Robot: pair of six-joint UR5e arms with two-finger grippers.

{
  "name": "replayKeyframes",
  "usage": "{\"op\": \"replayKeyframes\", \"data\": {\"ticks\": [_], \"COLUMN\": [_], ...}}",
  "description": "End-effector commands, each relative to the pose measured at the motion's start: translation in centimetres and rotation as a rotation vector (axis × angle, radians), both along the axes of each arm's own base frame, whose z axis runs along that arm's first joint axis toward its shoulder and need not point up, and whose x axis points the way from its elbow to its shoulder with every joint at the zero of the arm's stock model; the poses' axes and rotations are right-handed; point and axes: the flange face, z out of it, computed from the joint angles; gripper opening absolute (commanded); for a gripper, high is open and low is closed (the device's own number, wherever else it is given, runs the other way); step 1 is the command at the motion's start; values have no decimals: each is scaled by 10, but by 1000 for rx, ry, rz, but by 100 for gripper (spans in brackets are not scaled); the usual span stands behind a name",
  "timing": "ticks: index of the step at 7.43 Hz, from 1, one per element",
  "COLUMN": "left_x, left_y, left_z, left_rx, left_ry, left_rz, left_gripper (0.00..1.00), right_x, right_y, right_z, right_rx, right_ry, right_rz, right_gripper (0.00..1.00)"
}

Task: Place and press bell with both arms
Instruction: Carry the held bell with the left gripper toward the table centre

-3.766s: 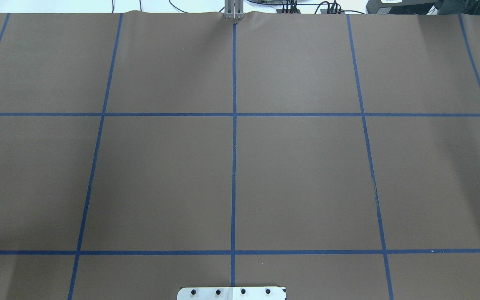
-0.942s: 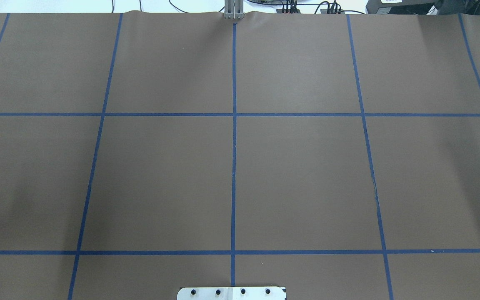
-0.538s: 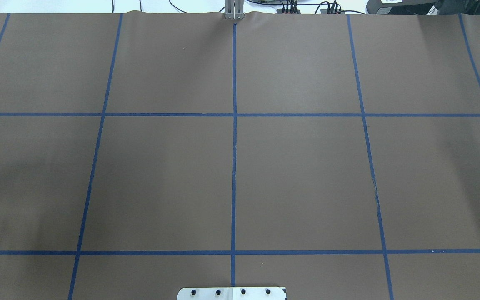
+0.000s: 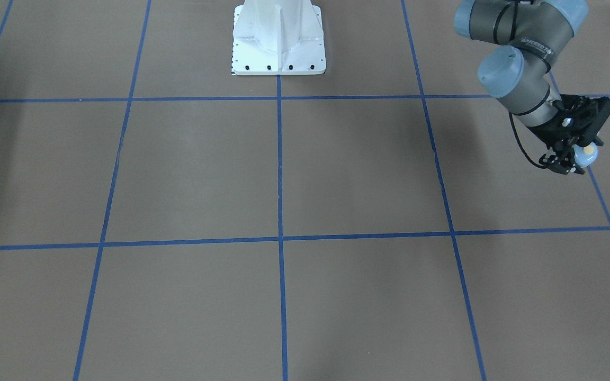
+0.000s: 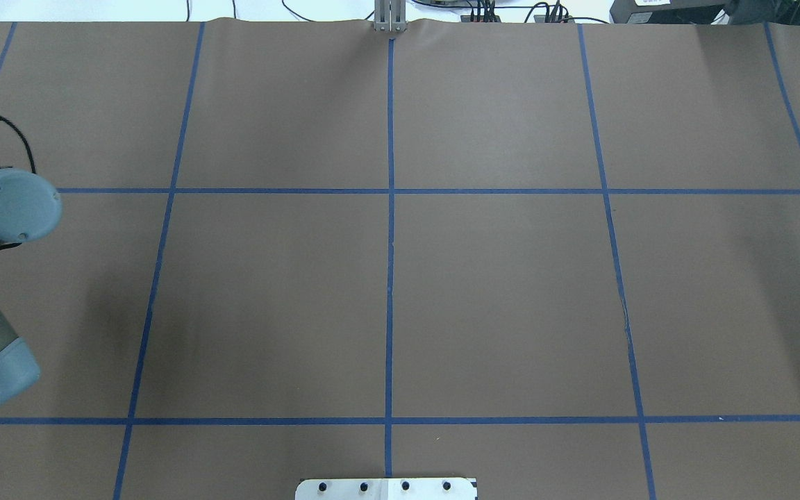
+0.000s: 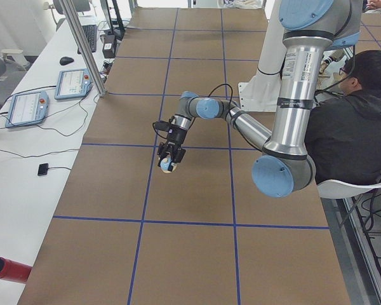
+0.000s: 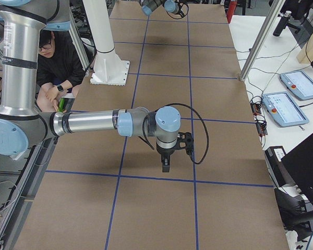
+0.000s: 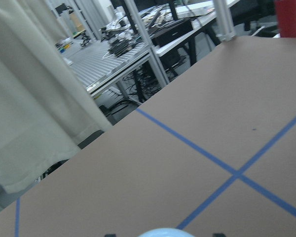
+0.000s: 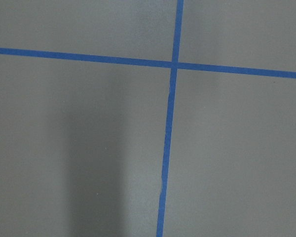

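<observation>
Brown-papered table [image 5: 497,292]: left gripper [image 4: 579,159] is hovering over its left end, jaws clamping the bell [image 4: 587,152] across the dome, apparently off the surface. Right gripper [image 7: 166,165] is pointing down, jaw gap unreadable. Bell is likely handling light, rigid, slick: grip low near rim.

A brown paper-covered desk [image 4: 358,169], gridded with blue tape lines [image 4: 279,159], carries a white metal pedestal [image 4: 278,37]; a person in a black jacket [image 6: 346,121] sits alongside.

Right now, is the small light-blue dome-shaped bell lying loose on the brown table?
No, the left arm's black two-finger gripper holds the light-blue bell between its fingers.
</observation>
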Motion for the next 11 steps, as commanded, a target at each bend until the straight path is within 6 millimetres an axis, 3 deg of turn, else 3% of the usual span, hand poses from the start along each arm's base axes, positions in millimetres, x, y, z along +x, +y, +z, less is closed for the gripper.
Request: {"op": "replayKeyframes", "data": {"ticks": [1,3,5,7,8,9,10,11], "left_x": [22,29,57,134,165,200,230,264], "left_y": [-26,-29,-35,-2,5,12,9,0], "left_z": [-46,-81,-119,-173,-203,-218,-217,-231], "left_rx": [215,419,629,716,743,757,776,775], "left_ry": [105,189,311,443,486,513,542,548], "left_rz": [157,322,387,488,515,541,553,564], "left_gripper": [0,0,0,0,0,0,0,0], "right_x": [0,1,0,-1,1,3,0,-10], "right_y": [0,0,0,-5,-12,-28,-31,-39], "right_z": [1,1,0,-7,-20,-33,-28,-37], "right_rx": [-5,-7,-5,18,39,66,58,72], "right_ry": [1,0,-2,-9,-9,-5,-5,-34], "right_rz": [3,5,5,4,16,22,13,-3], "right_gripper": [100,100,100,100,100,100,100,100]}}
